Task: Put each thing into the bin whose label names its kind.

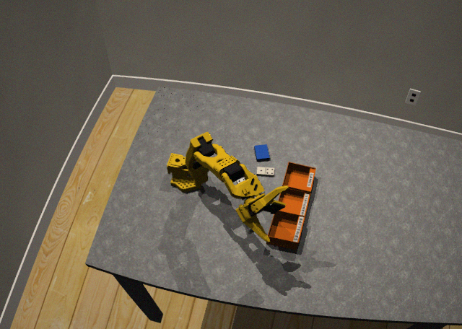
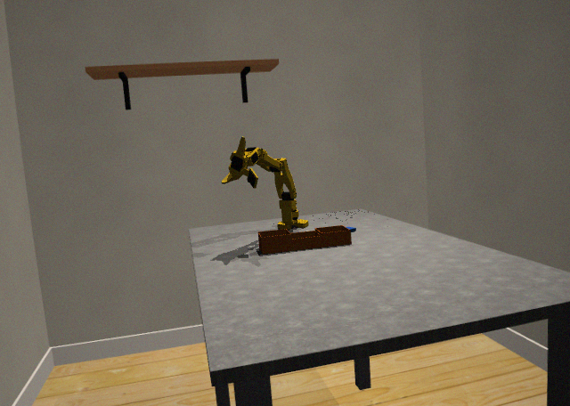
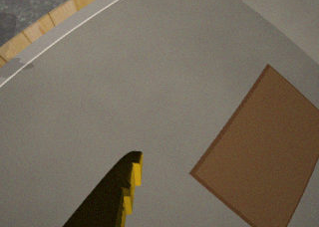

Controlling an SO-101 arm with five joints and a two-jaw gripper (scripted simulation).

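Note:
A blue flat block lies on the table. A white domino lies beside it, between the block and the bins. A white patch with dark dots shows at the arm's forearm; I cannot tell if it is a thing beneath or part of the arm. Three orange bins stand in a row: GAMES, STATIONERY and BATTERIES. I see nothing in their visible parts. My gripper is wide open and empty, high above the table. The wrist view shows one jaw.
The grey table carries the arm's base to the left of the bins in the top view. A brown wall shelf hangs on the wall, far beyond the arm.

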